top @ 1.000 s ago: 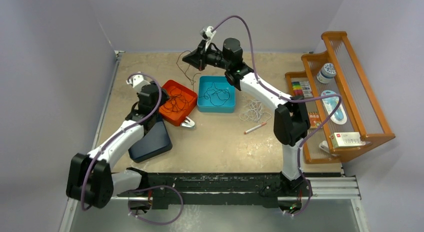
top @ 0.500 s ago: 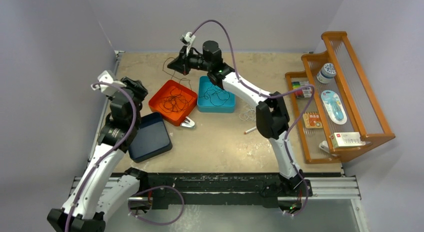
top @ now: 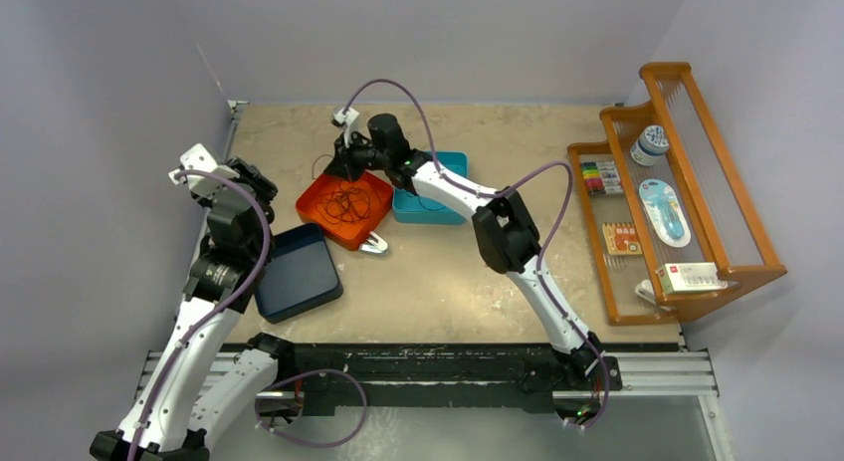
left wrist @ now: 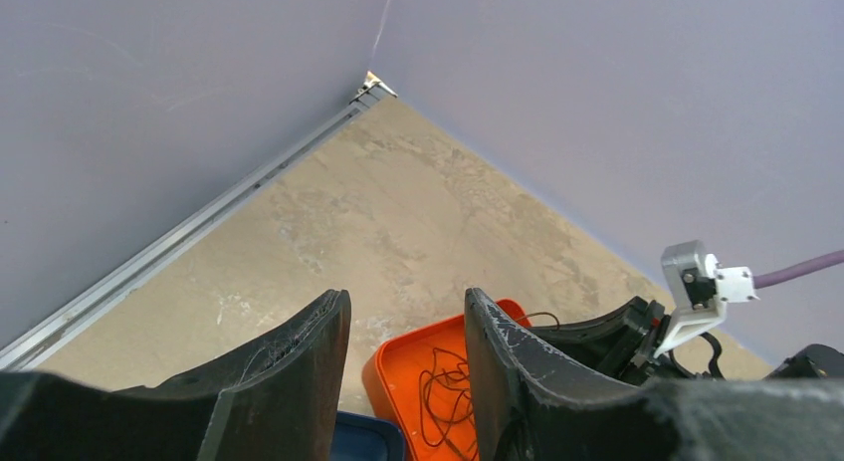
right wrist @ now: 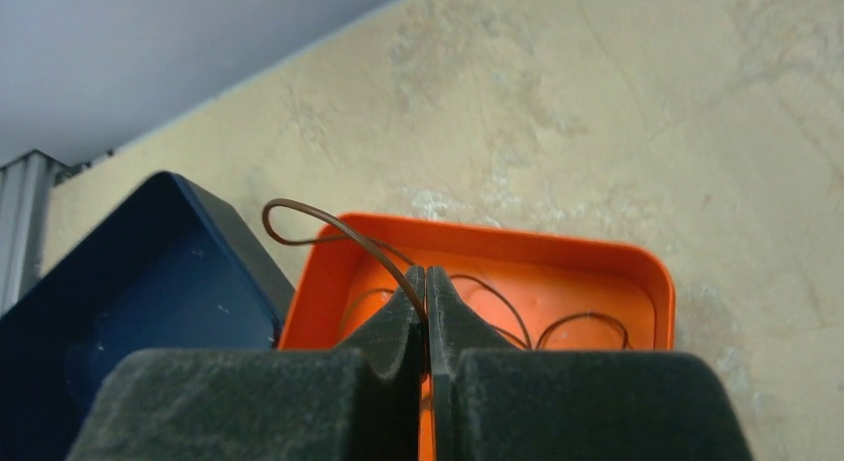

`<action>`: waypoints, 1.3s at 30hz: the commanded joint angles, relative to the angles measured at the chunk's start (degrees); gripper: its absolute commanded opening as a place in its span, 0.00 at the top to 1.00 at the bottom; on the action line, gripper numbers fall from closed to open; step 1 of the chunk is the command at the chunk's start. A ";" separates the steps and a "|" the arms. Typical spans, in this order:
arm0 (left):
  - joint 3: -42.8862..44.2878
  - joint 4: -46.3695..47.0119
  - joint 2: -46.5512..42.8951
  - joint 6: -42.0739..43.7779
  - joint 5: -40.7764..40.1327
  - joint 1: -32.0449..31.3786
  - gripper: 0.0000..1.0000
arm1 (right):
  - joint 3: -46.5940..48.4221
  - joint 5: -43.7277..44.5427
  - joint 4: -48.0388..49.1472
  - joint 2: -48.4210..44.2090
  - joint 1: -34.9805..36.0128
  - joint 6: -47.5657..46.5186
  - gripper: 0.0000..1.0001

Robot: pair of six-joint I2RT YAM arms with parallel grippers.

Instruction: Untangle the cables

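Observation:
A dark brown cable bundle [top: 345,200] lies in the orange tray [top: 316,208]. My right gripper [top: 341,168] is at the tray's far edge, shut on one dark brown cable strand [right wrist: 299,218] that loops out to the left of the closed fingertips [right wrist: 426,273]. More brown loops [right wrist: 582,322] lie on the tray floor [right wrist: 557,247]. My left gripper [top: 251,178] is open and empty, raised left of the tray; in its wrist view [left wrist: 408,307] the tray [left wrist: 398,356] and cable [left wrist: 443,381] show between its fingers. The whitish cable is hidden behind the right arm.
A teal tray [top: 450,164] sits right of the orange one, mostly covered by my right arm. A dark blue tray [top: 297,272] lies in front of the orange tray. A metal clip [top: 373,245] lies nearby. A wooden rack [top: 687,182] with small items stands at the right edge.
My right gripper swung left and down from the back of the table to the orange tray's far edge, carrying the brown cable. My left arm pulled back from the tray and rose leftwards.

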 commanded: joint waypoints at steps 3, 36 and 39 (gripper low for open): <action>-0.61 1.67 0.55 2.02 -0.28 0.37 0.55 | 2.31 4.87 -2.19 0.54 0.18 -2.78 1.00; -1.27 1.93 2.21 2.12 0.76 0.36 0.54 | 0.19 27.69 -14.53 3.90 2.19 -9.29 0.91; -1.28 1.93 2.36 2.11 0.85 0.44 0.54 | -0.70 31.15 -14.29 3.16 2.03 -9.34 0.89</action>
